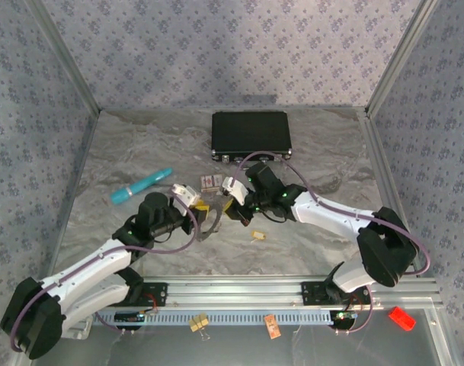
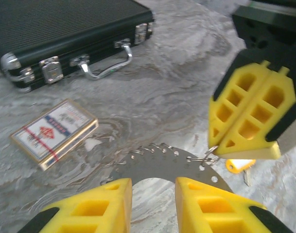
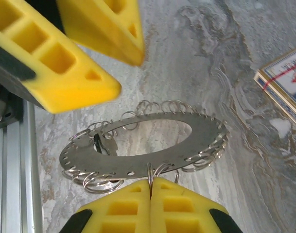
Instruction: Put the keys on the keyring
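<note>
A flat silvery disc (image 3: 138,141) with several small split rings through its edge holes is held up above the marble table between both arms. My right gripper (image 3: 150,187) is shut on one thin keyring (image 3: 150,172) at the disc's near edge. The left wrist view shows that keyring (image 2: 208,156) pinched at the right gripper's (image 2: 220,150) tips. My left gripper (image 2: 153,189) stands open at the disc's (image 2: 162,165) opposite edge, table showing between its fingers. One small yellow-headed key (image 2: 237,166) lies on the table just beyond the disc, and shows from above (image 1: 257,235). A dark key (image 3: 100,143) hangs on the disc.
A red-and-white card box (image 2: 54,132) lies close behind the disc. A black case (image 1: 251,134) sits at the back, a teal tube (image 1: 142,185) to the left. A binder clip (image 1: 199,322), an orange tag (image 1: 272,326) and a red piece (image 1: 401,317) lie beyond the front rail.
</note>
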Robot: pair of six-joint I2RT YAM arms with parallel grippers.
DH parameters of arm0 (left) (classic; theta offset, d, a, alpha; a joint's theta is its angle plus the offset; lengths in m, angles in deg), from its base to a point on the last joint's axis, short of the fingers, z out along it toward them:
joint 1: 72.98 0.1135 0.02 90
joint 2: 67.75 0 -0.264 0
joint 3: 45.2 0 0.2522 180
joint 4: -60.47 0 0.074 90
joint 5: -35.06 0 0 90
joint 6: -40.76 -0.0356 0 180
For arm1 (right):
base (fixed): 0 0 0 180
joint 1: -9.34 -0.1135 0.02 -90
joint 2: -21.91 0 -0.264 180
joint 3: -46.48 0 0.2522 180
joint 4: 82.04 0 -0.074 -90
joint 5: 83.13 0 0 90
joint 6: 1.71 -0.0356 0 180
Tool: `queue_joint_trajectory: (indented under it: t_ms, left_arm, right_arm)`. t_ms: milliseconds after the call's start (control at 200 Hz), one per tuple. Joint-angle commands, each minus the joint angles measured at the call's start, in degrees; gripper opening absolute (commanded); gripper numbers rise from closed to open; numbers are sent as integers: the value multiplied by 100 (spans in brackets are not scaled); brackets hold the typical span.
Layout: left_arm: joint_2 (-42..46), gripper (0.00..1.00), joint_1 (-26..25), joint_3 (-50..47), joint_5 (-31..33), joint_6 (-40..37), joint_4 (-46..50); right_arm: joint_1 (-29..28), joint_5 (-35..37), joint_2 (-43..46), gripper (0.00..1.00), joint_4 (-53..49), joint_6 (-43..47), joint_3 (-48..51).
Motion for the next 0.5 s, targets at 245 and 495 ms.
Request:
queue_joint_trajectory:
  t_ms: [245,495]
  left_arm:
    - [-176,25,-100,49,-1216,-663,-443]
    - [-251,22,-141,32,-1442,-679,-475]
  right_arm:
    - [-272,-243,279,0,-537,654,-555]
    - [-385,-126,275,0,-635,686,-707]
